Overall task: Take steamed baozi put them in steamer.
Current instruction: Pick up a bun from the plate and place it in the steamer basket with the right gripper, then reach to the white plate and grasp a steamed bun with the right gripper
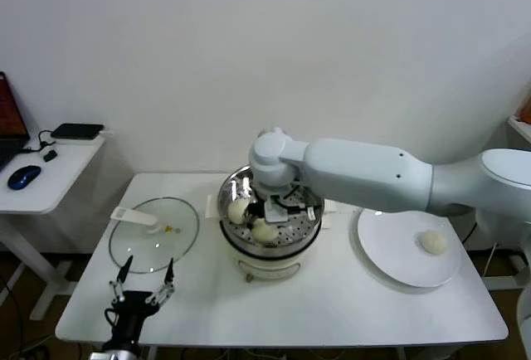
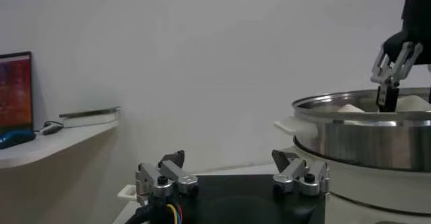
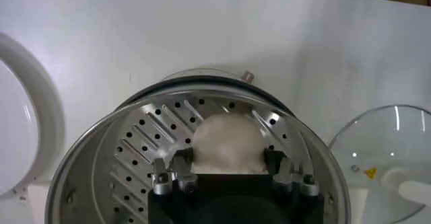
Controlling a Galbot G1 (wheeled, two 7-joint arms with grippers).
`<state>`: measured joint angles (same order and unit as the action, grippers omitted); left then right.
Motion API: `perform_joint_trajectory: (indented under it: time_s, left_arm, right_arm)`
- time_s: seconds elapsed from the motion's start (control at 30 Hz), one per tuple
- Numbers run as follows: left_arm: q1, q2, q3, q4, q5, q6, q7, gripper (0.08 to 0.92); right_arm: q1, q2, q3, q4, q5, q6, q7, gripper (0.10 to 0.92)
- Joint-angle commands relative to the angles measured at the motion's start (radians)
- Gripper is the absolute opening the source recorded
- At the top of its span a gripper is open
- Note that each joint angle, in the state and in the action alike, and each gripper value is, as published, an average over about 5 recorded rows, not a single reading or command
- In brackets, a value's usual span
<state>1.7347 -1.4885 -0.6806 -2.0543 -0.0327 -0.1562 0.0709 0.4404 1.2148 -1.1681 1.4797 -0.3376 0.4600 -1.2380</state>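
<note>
Head view: right arm reaches across the table (image 1: 332, 310) from the right, right gripper (image 1: 278, 202) down inside the steamer (image 1: 270, 248). Steamer sits upright mid-table, round steel pot on a white base, mouth up. Two baozi show in it: one (image 1: 238, 210) at the left side, one (image 1: 265, 231) toward the front. Both round, cream-white, smooth, no clear long axis. A further baozi (image 1: 432, 243) lies alone on the white plate (image 1: 390, 252), right of the steamer. Glass lid (image 1: 145, 248) lies flat, left of the steamer. Left gripper (image 1: 143, 284) is held up above the front-left table edge, fingers spread, holding nothing.

Left wrist view: left gripper (image 2: 232, 176) wide open and empty. Steamer (image 2: 363, 141) beside it, bun tops just showing over the rim. Right gripper (image 2: 390, 77) hangs at the rim.

Right wrist view: right gripper (image 3: 229, 171) closed partway around a baozi (image 3: 225, 144), fingers touching both its sides. Bun rests on or just above the perforated tray; can't tell which. Steamer (image 3: 135, 138) wall rings it. Plate (image 3: 40, 131) edge and lid (image 3: 384, 144) show to either side.
</note>
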Motion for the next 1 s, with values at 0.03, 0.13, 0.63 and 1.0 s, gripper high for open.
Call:
perform_joint_trajectory:
  time_s: [0.03, 0.13, 0.63, 1.0]
  left_arm:
    - [-0.001, -0.001, 0.002, 0.002, 0.001, 0.000, 0.000, 0.823]
    - [-0.002, -0.002, 0.003, 0.003, 0.002, 0.000, 0.000, 0.823]
    - [-0.006, -0.003, 0.005, 0.006, 0.005, 0.003, 0.000, 0.823]
    - [0.000, 0.001, 0.005, 0.004, 0.002, 0.000, 0.000, 0.823]
  right_arm:
    - [-0.033, 0.013, 0.002, -0.013, -0.012, 0.004, 0.004, 0.687]
    - [-0.039, 0.016, 0.006, -0.018, -0.016, 0.010, 0.008, 0.687]
    - [-0.038, 0.018, 0.034, -0.036, -0.011, 0.045, 0.012, 0.816]
    - [0.259, -0.121, -0.078, -0.054, 0.393, -0.076, -0.030, 0.823]
